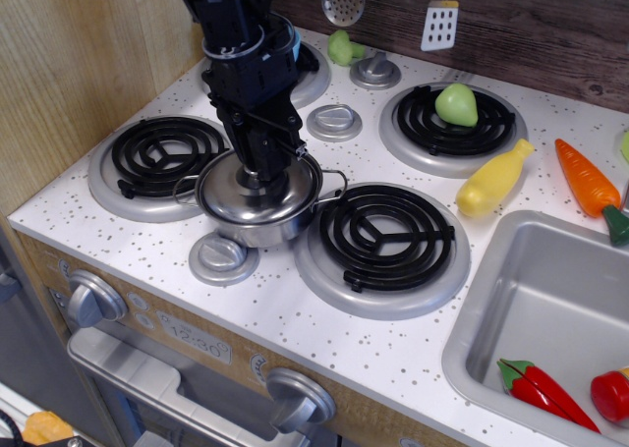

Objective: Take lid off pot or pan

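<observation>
Shiny steel forms the domed lid (pixel 257 187), which sits on the small pot (pixel 257 219) and covers it fully. The pot stands on the white speckled stovetop (pixel 324 319), between the front-left black coil burner (pixel 167 152) and the front-right coil burner (pixel 383 233); one thin wire handle of the pot reaches toward the right burner. The black gripper (pixel 261 175) comes down from above onto the centre of the lid, and its jaws are closed around the knob, which is hidden between them. A flat grey disc (pixel 223 257) lies just in front of the pot. Farther right are a green pear (pixel 456 104) on the back burner, a yellow squash (pixel 494 178), a carrot (pixel 587 180), and the grey sink (pixel 550 300) with a red pepper (pixel 542 392) inside.
</observation>
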Available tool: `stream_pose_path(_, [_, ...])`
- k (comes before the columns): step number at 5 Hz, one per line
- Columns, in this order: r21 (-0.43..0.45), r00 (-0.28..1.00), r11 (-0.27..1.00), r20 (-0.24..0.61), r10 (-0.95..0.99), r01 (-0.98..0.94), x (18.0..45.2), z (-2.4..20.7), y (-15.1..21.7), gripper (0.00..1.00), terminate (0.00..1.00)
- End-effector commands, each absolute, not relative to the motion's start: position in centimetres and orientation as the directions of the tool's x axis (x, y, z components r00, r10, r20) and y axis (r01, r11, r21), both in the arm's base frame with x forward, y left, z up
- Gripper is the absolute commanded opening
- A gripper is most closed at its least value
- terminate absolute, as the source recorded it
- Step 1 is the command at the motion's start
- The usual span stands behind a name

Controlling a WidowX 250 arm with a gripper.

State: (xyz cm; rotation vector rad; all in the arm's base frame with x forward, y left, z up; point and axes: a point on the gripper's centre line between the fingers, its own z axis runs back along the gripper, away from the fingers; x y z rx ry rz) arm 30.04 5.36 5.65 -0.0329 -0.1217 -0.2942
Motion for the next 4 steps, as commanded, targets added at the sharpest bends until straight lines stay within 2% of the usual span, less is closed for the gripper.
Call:
stream_pose_path(1, [0.086,0.927,0.94,0.154,-0.341,0.332,31.1,10.2,5.9,0.0,0.0])
stream_pose_path(2, [0.163,0.896,0.902,0.133,-0.423,0.401,31.3,11.0,8.2,0.0,0.0])
stream_pose_path(4, [0.191,0.796,0.805,0.137,-0.589,0.562,32.6,9.8,13.8,0.0,0.0])
